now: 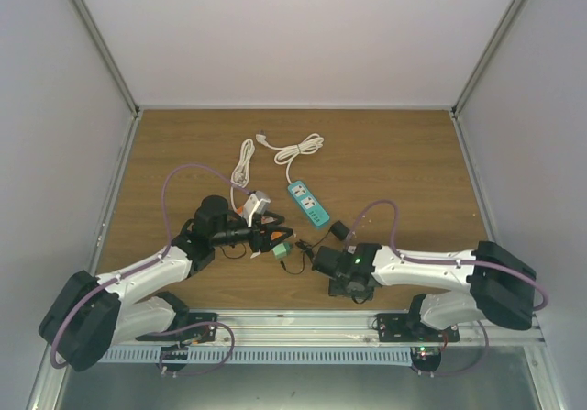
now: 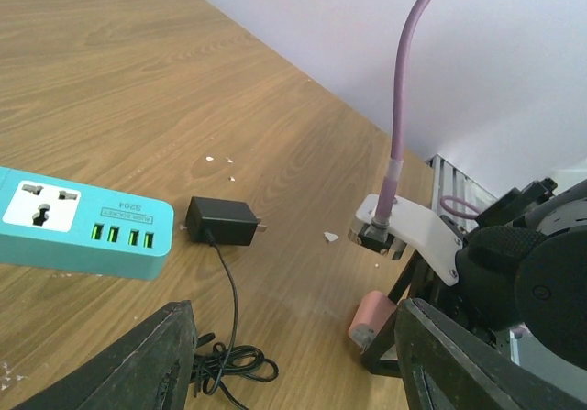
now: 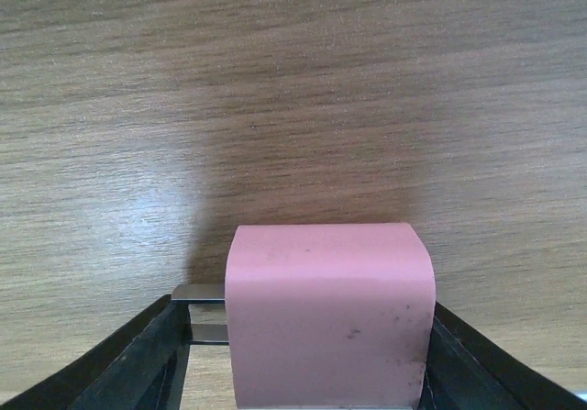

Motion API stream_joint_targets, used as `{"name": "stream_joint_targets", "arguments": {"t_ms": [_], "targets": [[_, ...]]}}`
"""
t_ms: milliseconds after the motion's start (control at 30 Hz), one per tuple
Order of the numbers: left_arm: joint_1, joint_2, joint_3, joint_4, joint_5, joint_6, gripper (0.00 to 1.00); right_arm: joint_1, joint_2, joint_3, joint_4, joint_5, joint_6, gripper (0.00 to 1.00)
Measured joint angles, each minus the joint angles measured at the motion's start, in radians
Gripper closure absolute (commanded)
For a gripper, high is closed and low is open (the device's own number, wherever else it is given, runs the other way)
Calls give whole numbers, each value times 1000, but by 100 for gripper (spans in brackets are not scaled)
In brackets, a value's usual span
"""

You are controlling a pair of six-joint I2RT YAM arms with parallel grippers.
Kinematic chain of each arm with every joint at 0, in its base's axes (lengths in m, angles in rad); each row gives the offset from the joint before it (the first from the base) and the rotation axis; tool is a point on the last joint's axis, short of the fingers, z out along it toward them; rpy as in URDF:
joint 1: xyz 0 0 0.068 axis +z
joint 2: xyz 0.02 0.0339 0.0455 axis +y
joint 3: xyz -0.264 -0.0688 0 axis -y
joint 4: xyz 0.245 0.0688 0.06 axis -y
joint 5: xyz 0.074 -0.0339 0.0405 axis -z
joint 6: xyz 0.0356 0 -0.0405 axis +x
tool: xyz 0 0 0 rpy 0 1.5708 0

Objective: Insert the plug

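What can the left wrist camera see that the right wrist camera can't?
Only the left wrist view shows the teal power strip, the black plug with its cord, and a purple cable. Only the right wrist view shows two metal prongs on the pink block, up close between the right fingers. Both show the pink block and the wooden table.

Open tabletop [image 2: 138, 71] stretches beyond the black plug [image 2: 222, 221]. Between my left fingers [image 2: 138, 364] the way is free; teal power strip [image 2: 83, 222] crowds left, my right arm [image 2: 514, 272] and pink block [image 2: 371, 316] right.
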Motion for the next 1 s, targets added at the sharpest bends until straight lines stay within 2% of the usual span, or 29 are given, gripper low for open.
{"name": "stream_joint_targets", "arguments": {"t_ms": [133,267,467,600,800,1000], "targets": [[0,0,0,-2,0,0,38,0,-9,-1,2,5,-14,73],[0,1,0,-2,0,0,38,0,0,34,5,48,-106,70],[0,2,0,-8,-5,3,38,-22,160,305,36,142,-354,69],[1,-5,-1,-35,-29,12,38,-43,328,450,119,132,-558,70],[24,-6,-36,-140,-97,19,38,-69,463,515,100,109,-737,69],[14,-7,-37,-142,-85,26,38,-70,455,521,40,116,-821,62]]}}
